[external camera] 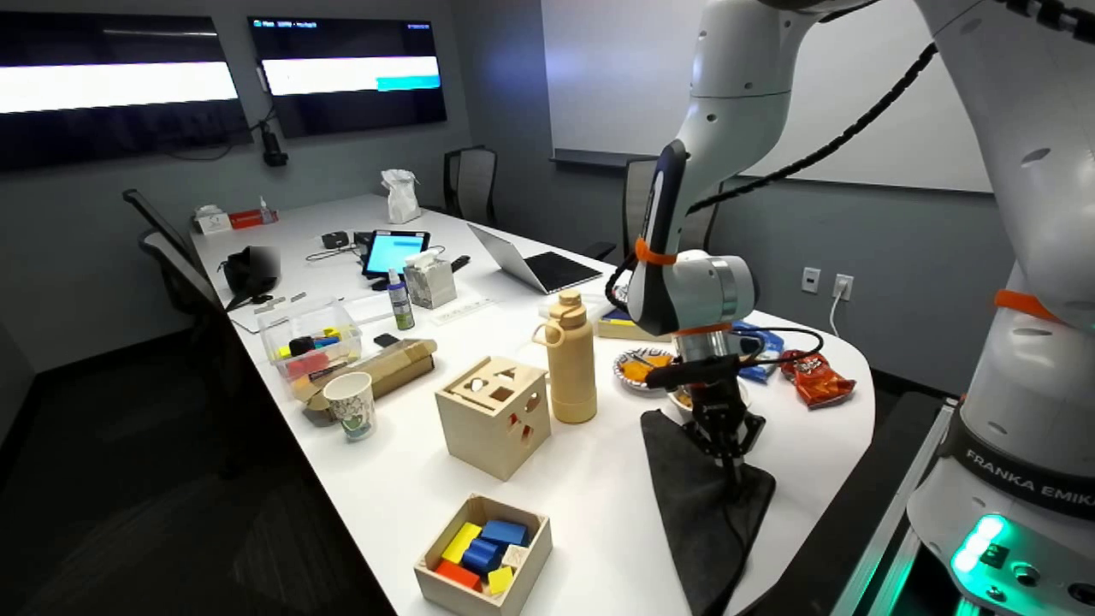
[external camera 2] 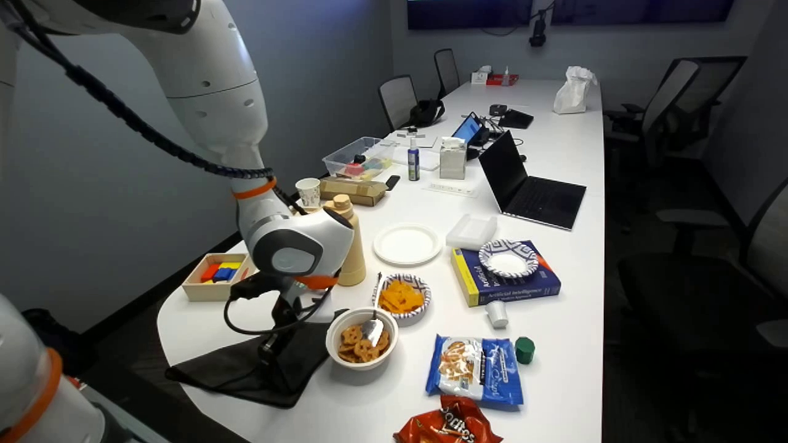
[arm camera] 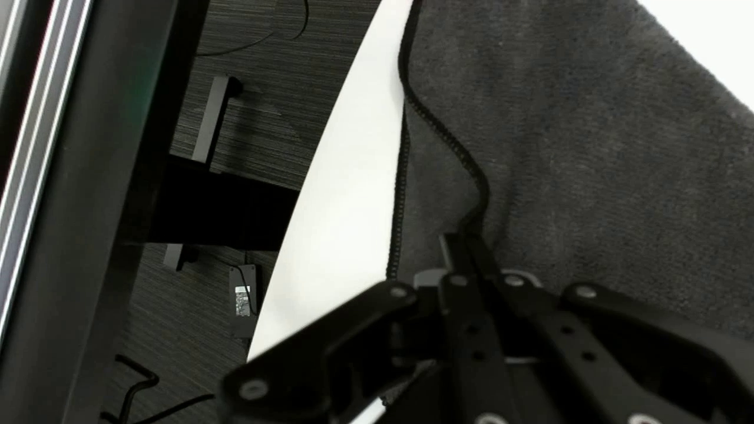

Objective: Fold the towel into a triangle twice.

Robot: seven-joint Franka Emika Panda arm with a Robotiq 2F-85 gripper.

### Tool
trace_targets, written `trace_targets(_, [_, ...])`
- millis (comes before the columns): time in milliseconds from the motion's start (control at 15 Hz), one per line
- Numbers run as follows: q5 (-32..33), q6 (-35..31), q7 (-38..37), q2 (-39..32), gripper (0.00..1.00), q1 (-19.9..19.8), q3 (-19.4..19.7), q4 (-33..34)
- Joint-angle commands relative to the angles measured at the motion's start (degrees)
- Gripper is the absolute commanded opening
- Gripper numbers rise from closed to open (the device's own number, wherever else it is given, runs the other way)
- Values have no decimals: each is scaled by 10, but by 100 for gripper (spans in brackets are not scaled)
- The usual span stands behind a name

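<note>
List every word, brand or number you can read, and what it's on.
"FRANKA EMIK", rest cut off by the picture's edge: robot base.
"Artificial Intelligence", "A Modern Approach": book.
"Doritos", crumpled: red bag.
"Crisps", probably: blue bag; smaller print blurred.
Too small or blurred to read: spray bottle, wall screen, and the white label in the wrist view.
</note>
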State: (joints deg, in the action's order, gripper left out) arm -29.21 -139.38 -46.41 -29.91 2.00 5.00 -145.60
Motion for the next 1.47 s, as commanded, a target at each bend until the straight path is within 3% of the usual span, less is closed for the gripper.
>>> trace_targets(0, [14, -4, -26, 42, 1, 7, 4, -36])
trace_targets(867, [13, -6, -43, 45, 1, 0, 4, -65])
trace_targets(1400, [35, 0, -87, 41, 1, 2, 27, -72])
